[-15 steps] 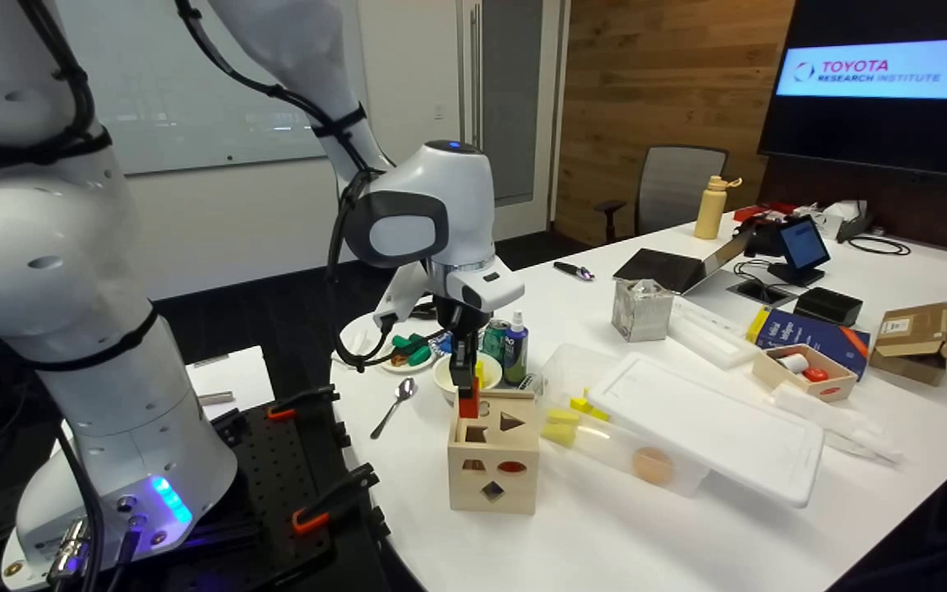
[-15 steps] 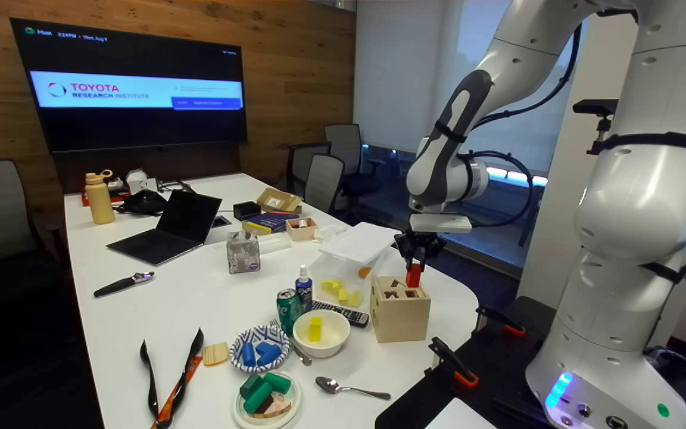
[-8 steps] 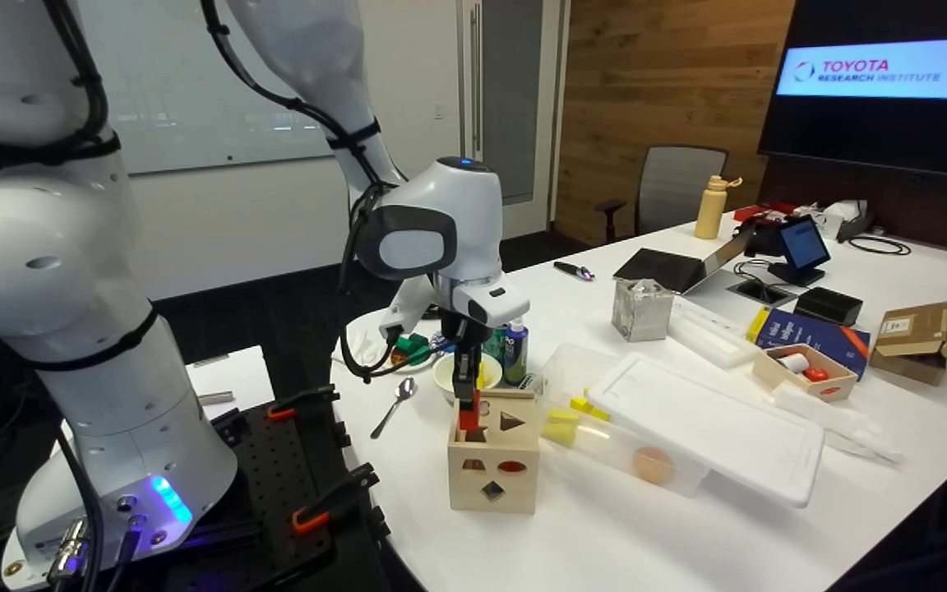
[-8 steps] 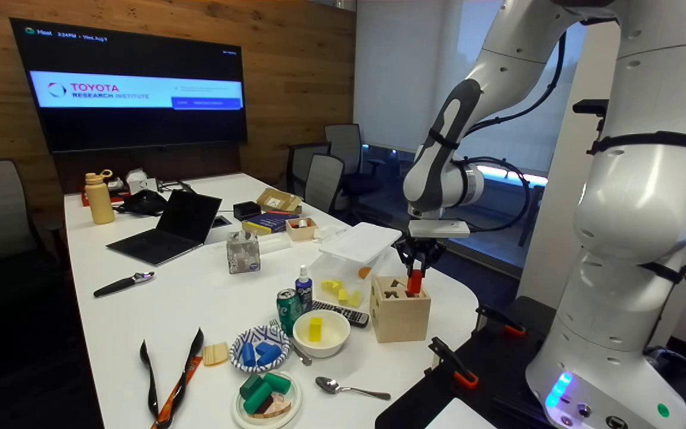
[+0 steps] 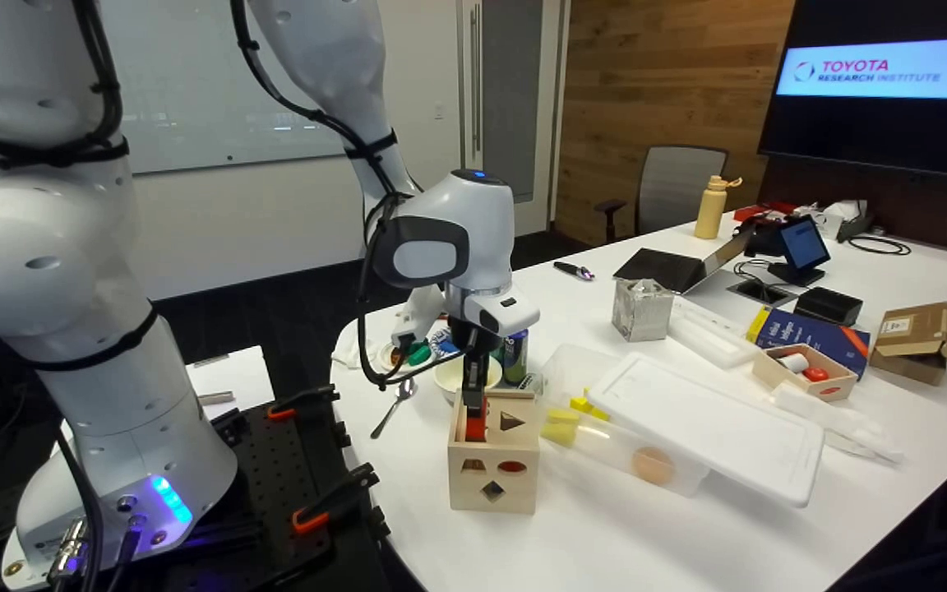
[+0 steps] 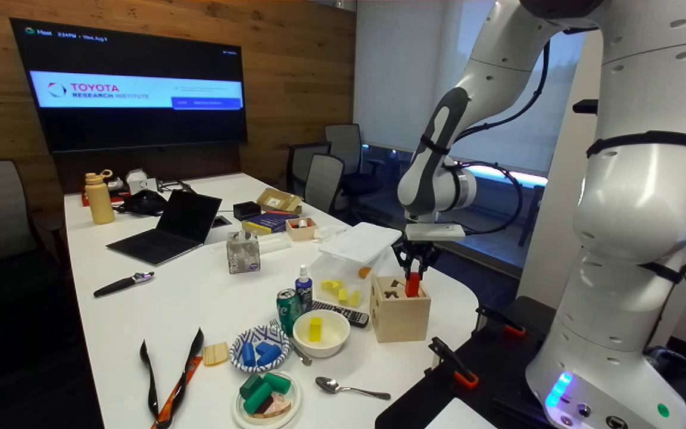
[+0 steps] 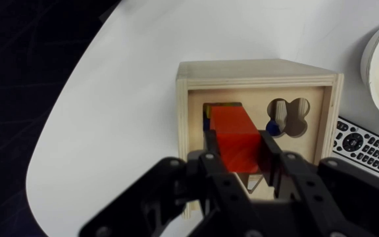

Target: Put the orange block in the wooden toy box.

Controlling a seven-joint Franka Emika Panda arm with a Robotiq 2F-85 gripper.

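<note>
The orange block looks red-orange and is held between the fingers of my gripper. The gripper is shut on it and points down over the wooden toy box. In the wrist view the block's lower end is over the square hole and seems to reach into it; how deep is hard to tell. Blue and yellow show inside that hole. In both exterior views the block stands upright at the top face of the box, and its lower end is hidden.
A white bowl with a yellow block and a remote lie beside the box. A clear bin with a tilted white lid stands close on another side. A soda can, spray bottle and spoon are near.
The gripper has moved down with the block, shifting slightly across the box top. The block now sits lower, at the square hole. The box has not moved.
</note>
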